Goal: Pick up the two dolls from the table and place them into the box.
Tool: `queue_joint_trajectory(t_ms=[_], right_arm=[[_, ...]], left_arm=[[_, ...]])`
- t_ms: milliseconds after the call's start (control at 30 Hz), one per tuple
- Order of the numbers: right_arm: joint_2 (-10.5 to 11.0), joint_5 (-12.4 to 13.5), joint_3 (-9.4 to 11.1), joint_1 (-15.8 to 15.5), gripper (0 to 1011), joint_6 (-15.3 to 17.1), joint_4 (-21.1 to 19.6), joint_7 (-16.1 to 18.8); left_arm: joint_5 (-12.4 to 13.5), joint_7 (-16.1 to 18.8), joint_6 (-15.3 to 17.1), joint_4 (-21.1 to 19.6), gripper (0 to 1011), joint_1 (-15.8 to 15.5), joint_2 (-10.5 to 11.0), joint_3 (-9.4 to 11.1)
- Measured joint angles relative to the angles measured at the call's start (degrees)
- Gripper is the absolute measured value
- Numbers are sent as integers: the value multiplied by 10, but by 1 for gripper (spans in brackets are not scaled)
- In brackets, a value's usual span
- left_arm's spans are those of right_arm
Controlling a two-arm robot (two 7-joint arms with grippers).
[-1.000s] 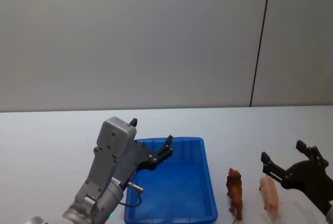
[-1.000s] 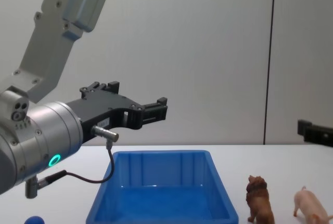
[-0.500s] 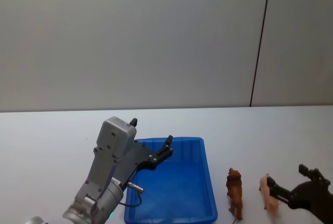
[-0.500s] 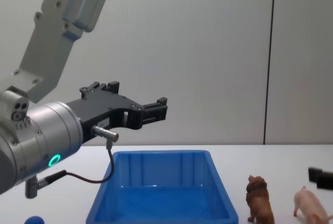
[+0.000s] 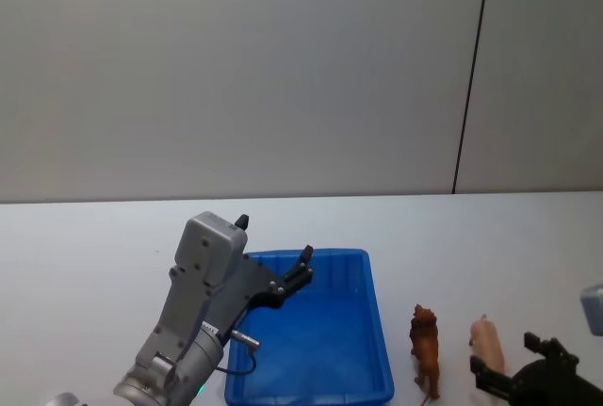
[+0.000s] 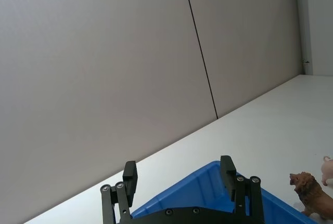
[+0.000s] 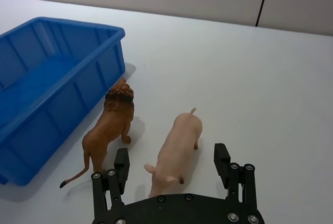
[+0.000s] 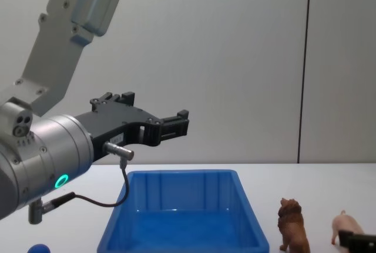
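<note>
1. Box (image 7: 99, 73) is empty; neither doll is placed yet.
2. Lion (image 7: 112, 122) stands just beside box, pig (image 7: 177, 148) beside lion, both on worktop (image 7: 270, 78).
3. Right hand (image 7: 171, 154), fingers apart, hangs at pig without gripping it.
4. Left hand (image 6: 178, 167), fingers apart, hovers over box.

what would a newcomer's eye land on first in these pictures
The bright blue box on the white table, with the open left gripper poised above it. Right of the box stand the brown lion and the pink pig side by side, the open right gripper low at the pig's near end.
</note>
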Motion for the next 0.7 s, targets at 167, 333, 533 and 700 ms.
queue_joint_trajectory(t_ms=[167,333,533,700], right_arm=[[-8,-1,-5,7,1001,8,15,4],[-16,-1,-10,16,1001,15,31,2],[-24,-1,-13,24,929,20,44,-4],[-31,0,-16,33,780,22,56,-13]], left_arm=[[0,0,0,0,1003,0,0,0],[0,0,0,0,1003,0,0,0],[0,0,0,0,1003,0,0,0],[0,0,0,0,1003,0,0,0]])
